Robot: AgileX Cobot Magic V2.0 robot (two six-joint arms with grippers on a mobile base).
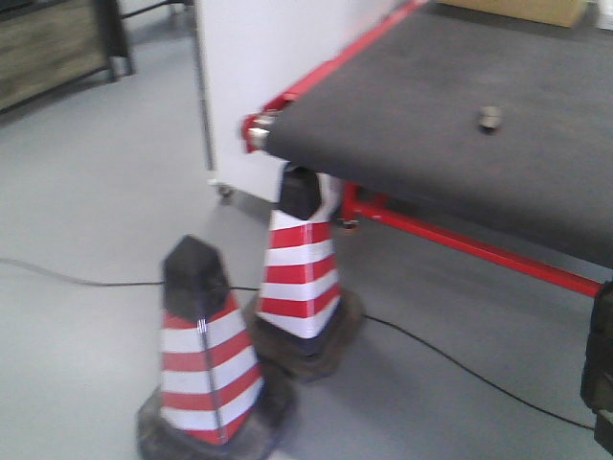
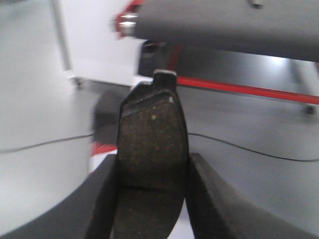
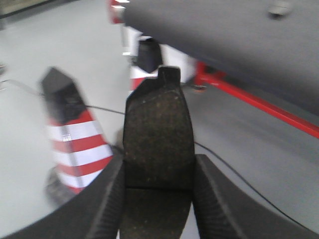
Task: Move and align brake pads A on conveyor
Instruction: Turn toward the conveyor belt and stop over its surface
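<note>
A dark grey curved brake pad (image 2: 152, 169) stands clamped in the left claw (image 2: 152, 199), another (image 3: 158, 164) in the right claw (image 3: 158, 199), both off the charcoal-black ribbed conveyor (image 1: 460, 125). Held edgewise, either could slip floorward beside the striped cones (image 1: 206, 364).

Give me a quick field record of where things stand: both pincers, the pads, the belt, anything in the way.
left pincer: shut on a brake pad, pad upright
right pincer: shut on a second brake pad, pad upright
conveyor: ahead, no pads on the visible part
small object on belt: too blurred to identify
traffic cones: one on the floor, another at the belt's near corner
floor cable: runs in front of the conveyor frame
</note>
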